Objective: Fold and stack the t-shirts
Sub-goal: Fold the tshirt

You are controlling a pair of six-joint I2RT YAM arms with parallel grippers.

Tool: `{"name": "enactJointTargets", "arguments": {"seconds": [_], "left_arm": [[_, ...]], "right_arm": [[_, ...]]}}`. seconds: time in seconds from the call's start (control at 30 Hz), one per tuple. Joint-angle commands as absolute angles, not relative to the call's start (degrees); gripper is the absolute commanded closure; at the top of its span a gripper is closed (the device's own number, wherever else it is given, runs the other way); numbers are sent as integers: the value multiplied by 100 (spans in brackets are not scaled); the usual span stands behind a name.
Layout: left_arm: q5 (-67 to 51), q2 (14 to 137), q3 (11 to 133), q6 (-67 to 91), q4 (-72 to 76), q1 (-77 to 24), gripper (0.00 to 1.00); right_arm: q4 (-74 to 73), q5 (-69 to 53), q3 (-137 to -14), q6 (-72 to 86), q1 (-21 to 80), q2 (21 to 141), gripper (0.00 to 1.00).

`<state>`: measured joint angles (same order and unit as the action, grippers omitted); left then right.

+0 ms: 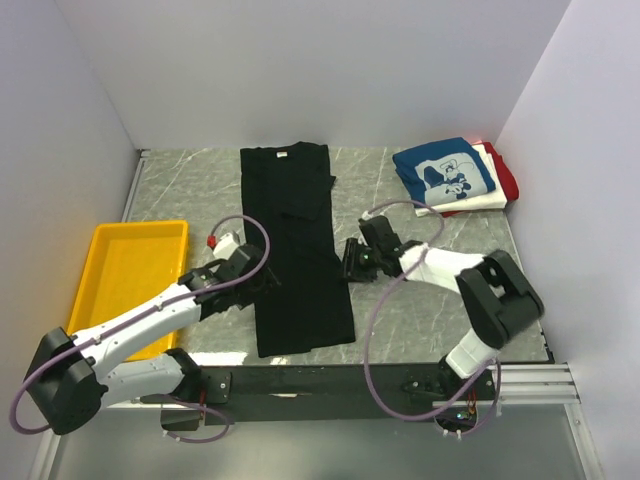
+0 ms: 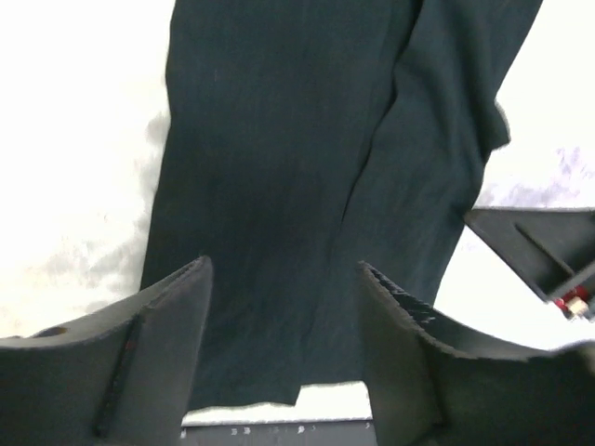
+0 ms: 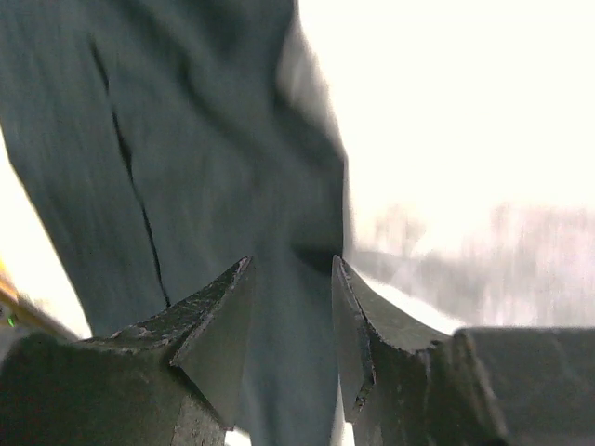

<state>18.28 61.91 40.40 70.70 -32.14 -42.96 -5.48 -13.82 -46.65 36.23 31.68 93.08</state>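
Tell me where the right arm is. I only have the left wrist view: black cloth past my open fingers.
Observer: The right fingers sit at the black t-shirt's right edge, across from your left fingers at its left edge.
Operator: Are they gripping it?
Observer: No. In the right wrist view they stand apart, with the cloth's edge just beyond them.
Operator: Where is the finished stack?
Observer: In the far right corner: the blue t-shirt on top, the white t-shirt and the red t-shirt beneath.
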Motion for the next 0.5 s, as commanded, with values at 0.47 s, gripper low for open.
{"name": "enactJointTargets", "arguments": {"seconds": [0.47], "left_arm": [[2206, 6388, 3516, 9448, -4500, -6530, 62]], "right_arm": [[-185, -1292, -2831, 4333, 4570, 7365, 63]]}}
